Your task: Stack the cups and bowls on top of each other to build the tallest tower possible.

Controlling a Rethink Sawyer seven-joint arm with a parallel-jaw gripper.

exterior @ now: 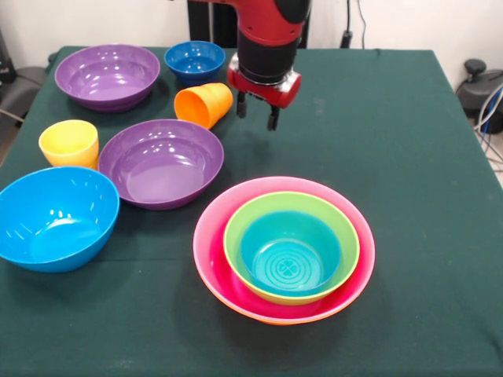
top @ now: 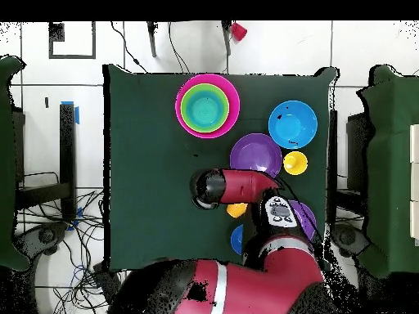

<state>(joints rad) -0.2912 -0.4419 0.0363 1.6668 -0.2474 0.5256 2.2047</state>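
Gripper (exterior: pixel 256 111) hanging empty above the green table (exterior: pixel 409 141), fingers wide apart, just beside the tipped orange cup (exterior: pixel 204 104). Orange cup lying on its side, mouth toward the camera-left in the front view, between the small dark-blue bowl (exterior: pixel 195 60) and the nearer purple bowl (exterior: pixel 161 162). Yellow cup (exterior: pixel 70 143) upright, touching or nearly touching the light-blue bowl (exterior: pixel 55 217). Second purple bowl (exterior: pixel 108 75) at the far corner. Tower (exterior: pixel 284 250) standing apart: teal bowl inside green, green inside pink, an orange rim peeking beneath.
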